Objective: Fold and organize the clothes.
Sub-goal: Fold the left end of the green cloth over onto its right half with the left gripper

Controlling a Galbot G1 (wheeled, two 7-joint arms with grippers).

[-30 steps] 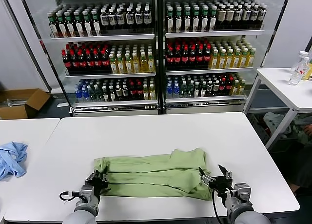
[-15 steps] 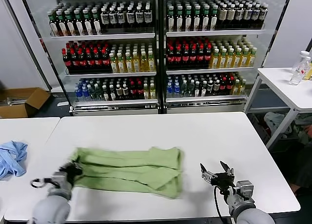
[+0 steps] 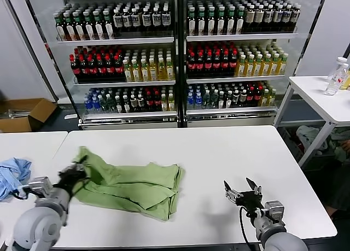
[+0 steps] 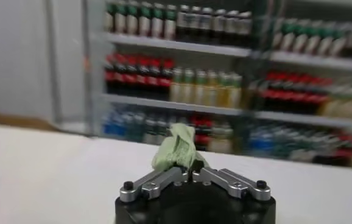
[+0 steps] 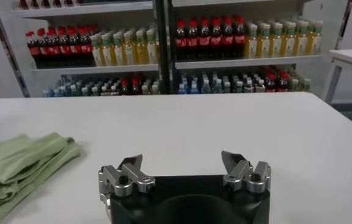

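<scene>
The light green polo shirt (image 3: 131, 185) lies partly bunched up on the white table (image 3: 229, 152), left of centre. My left gripper (image 3: 71, 177) is shut on the shirt's left end and holds it lifted near the table's left edge; in the left wrist view a bunch of green fabric (image 4: 176, 148) sticks up from the shut left gripper (image 4: 191, 172). My right gripper (image 3: 240, 190) is open and empty near the front right of the table, apart from the shirt. In the right wrist view the right gripper (image 5: 182, 164) is wide open and the shirt (image 5: 17, 167) lies off to one side.
A light blue garment (image 3: 12, 177) lies on the neighbouring table at the left. Drink coolers (image 3: 175, 59) stand behind the table. A small white table with bottles (image 3: 322, 95) stands at the right, and a cardboard box (image 3: 24, 115) sits on the floor at the left.
My left gripper has dragged the shirt to the left across the table and lifted its end. My right gripper has let go of the shirt and stays at the front right, open.
</scene>
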